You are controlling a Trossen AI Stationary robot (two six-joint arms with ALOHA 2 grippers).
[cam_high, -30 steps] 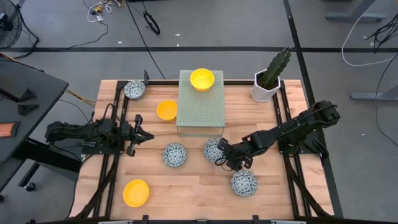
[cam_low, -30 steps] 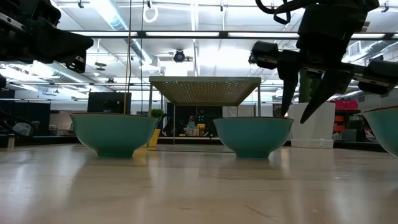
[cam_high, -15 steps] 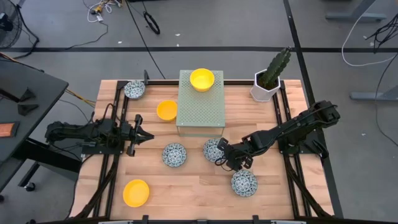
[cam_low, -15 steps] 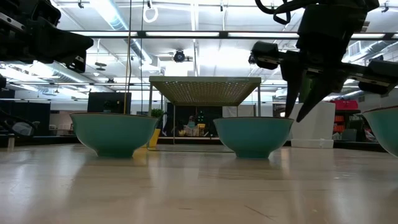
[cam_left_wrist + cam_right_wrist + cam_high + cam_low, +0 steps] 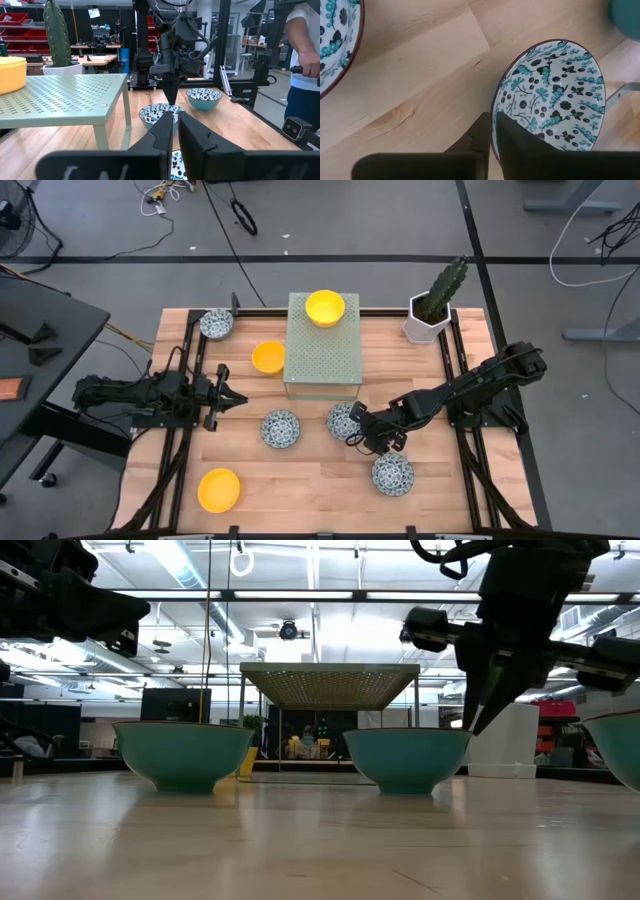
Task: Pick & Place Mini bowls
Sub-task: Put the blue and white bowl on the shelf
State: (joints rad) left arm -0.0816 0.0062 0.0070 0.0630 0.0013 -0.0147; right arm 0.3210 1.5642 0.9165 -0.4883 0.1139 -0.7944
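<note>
Even overhead light, sharp from above — weakest in your low view

Your high view was bright and crisp, with only soft shadows on the table (image 5: 300, 480). In the low view, ceiling strip lights (image 5: 190, 565) glared and left the arms as dark silhouettes. In both wrist views the near fingers (image 5: 167, 132) were blurred — the patterned bowl (image 5: 555, 95) stayed sharp.

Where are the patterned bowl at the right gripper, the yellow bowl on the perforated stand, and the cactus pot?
patterned bowl (image 5: 555, 95), right wrist view, inner wall
yellow bowl (image 5: 325, 307), high view, inside centre
cactus pot (image 5: 424, 327), high view, white side wall
</note>
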